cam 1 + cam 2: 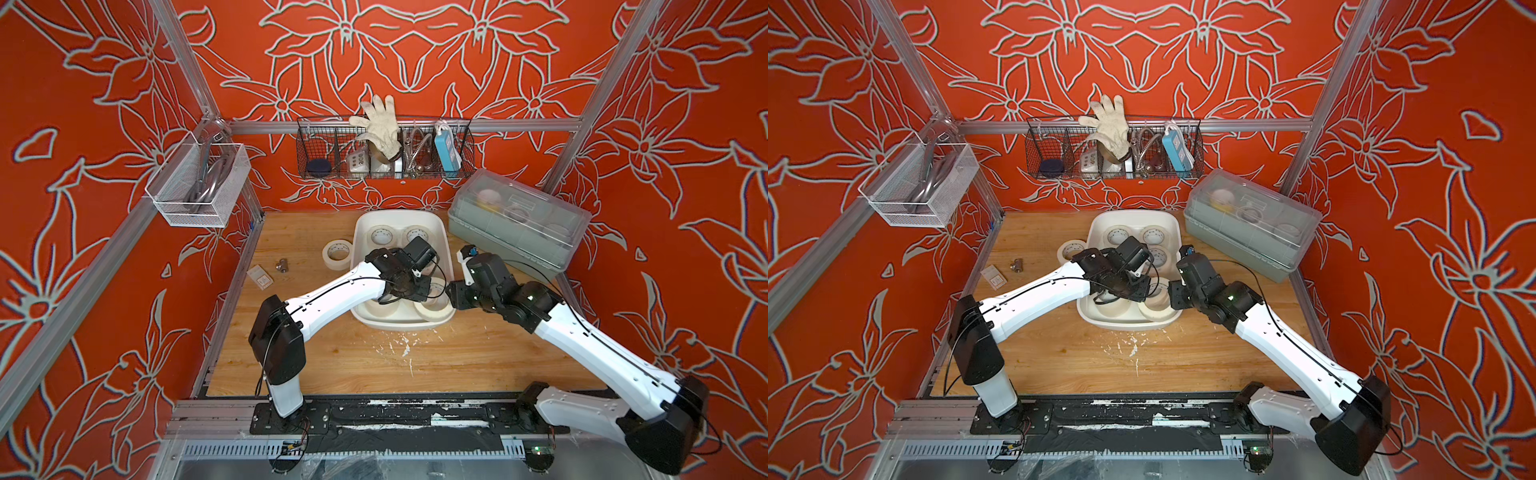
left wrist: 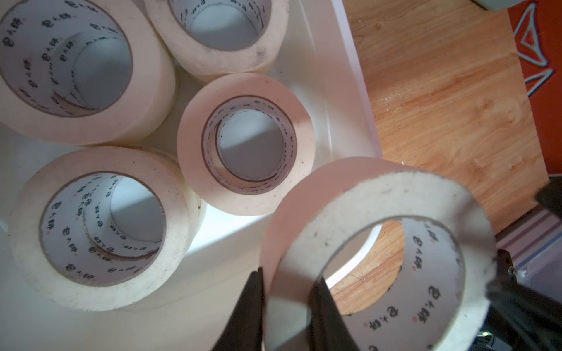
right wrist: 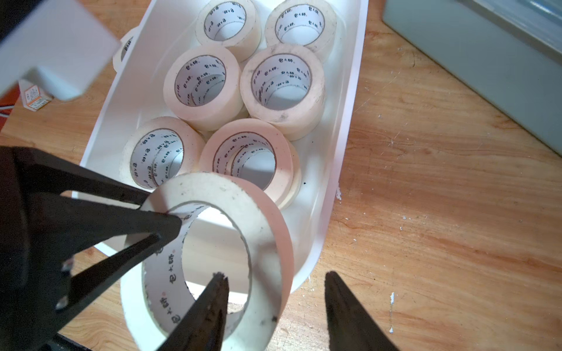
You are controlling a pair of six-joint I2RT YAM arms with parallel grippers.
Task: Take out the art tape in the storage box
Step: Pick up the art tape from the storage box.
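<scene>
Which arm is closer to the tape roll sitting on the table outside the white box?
Left. The left arm passes right beside that roll; the right arm is across the box.

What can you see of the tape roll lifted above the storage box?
The lifted tape roll is a cream, paper-like ring with a white inner core printed with small dark marks; its face looks soiled. It hangs tilted over the end of the storage box nearest the robot. The left tool pinches its wall, shut; the right tool stands open astride the wall.
</scene>
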